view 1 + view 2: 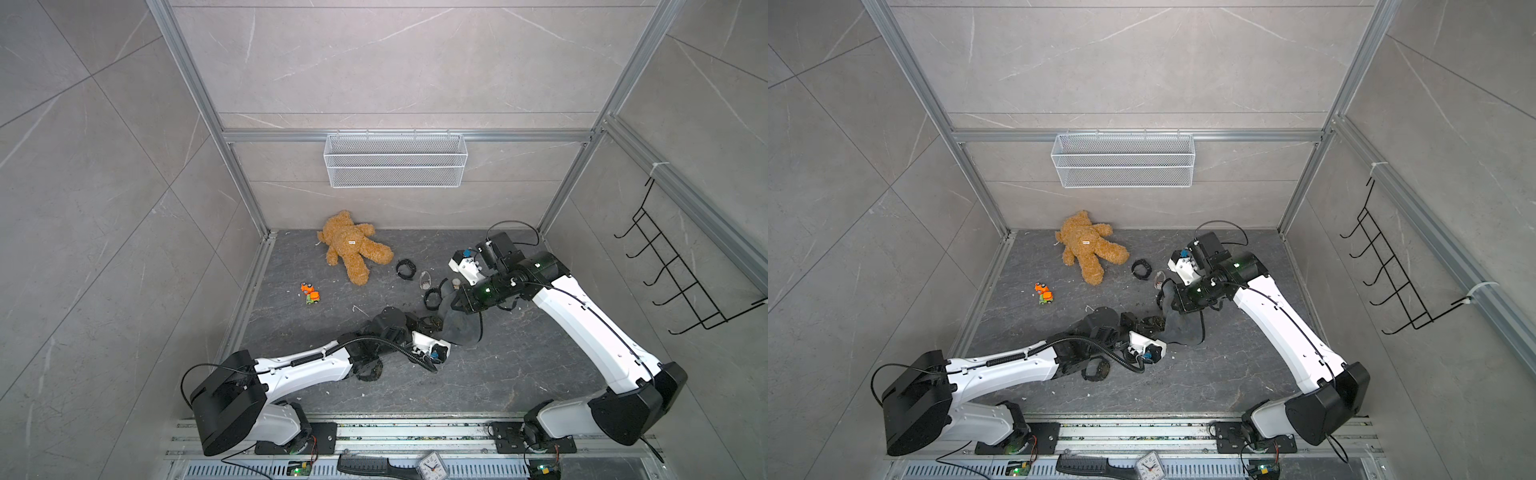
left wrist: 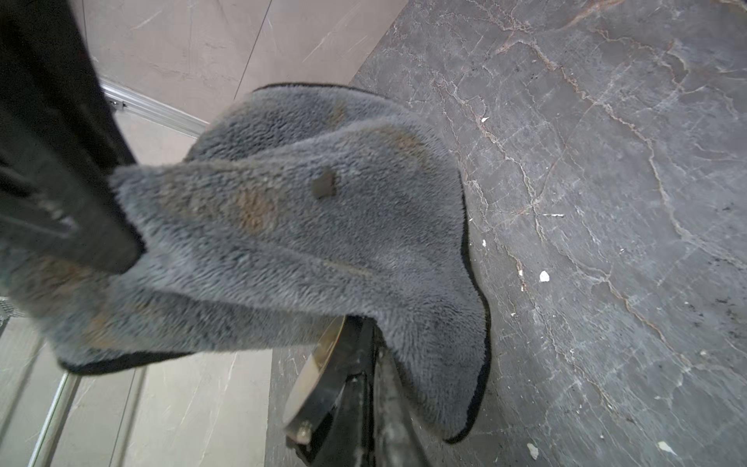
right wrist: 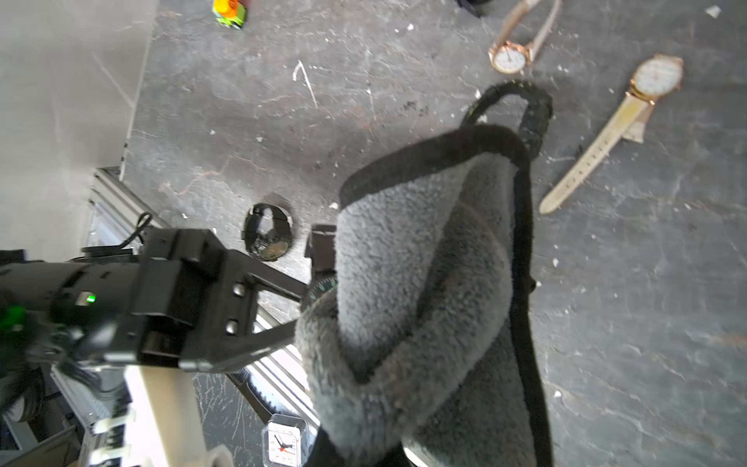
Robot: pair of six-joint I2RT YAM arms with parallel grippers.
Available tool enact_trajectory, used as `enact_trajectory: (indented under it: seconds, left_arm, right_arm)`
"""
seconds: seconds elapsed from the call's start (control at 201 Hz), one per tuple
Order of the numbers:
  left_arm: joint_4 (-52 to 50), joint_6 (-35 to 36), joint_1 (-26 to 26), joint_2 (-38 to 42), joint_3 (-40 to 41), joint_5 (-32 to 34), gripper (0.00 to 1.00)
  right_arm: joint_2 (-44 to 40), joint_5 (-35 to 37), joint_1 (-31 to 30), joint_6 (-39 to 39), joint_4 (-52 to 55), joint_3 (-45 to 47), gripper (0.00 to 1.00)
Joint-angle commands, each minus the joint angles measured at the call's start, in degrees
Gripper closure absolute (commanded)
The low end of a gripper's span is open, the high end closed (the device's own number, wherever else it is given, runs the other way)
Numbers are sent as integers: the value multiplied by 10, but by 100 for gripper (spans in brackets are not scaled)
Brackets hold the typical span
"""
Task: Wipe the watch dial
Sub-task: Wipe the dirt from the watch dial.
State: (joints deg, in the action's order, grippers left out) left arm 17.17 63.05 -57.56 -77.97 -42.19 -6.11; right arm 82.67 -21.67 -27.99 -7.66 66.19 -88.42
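On the left of the dark counter (image 1: 291,257) lie two small toy cars (image 1: 311,293) and, beyond them, a teddy bear (image 1: 351,246), both well apart from the work. Moving right, the left end effector (image 1: 428,324) is clenched on a dark watch (image 2: 319,376), holding it off the counter near the middle; in the left wrist view the dial's edge shows just under the fold of a grey cloth (image 2: 307,226) that drapes over it. Further right, the right end effector (image 1: 457,301) is clenched on the upper part of that cloth (image 1: 459,322), which hangs down onto the watch. To wipe well, I judge the right arm should press the cloth flat against the dial face and rub in short strokes, while the left keeps the watch steady and turned toward the cloth, since the loose fold could slide over the rim instead of the glass. Beyond the cloth, toward the back wall, lie two light-strapped watches (image 3: 646,85), best left undisturbed.
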Motion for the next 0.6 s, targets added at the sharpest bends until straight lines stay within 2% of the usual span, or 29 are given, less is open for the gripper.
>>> enact_trajectory:
  seconds: [0.0, 0.095, 0.319, 0.592]
  left_arm:
    - [3, 15, -4, 5, -24, -1, 100]
    - [7, 23, -5, 0, -28, -2, 100]
    - [25, 31, -7, -11, -34, -4, 100]
    - [66, 25, -7, -7, -39, 1, 100]
  right_arm:
    - [13, -36, -1, 11, 10, -12, 100]
    - [8, -55, -15, -2, -7, 8, 100]
    - [-1, -53, -81, -58, -64, 76, 100]
    - [-25, -45, -85, -98, -117, 155, 100]
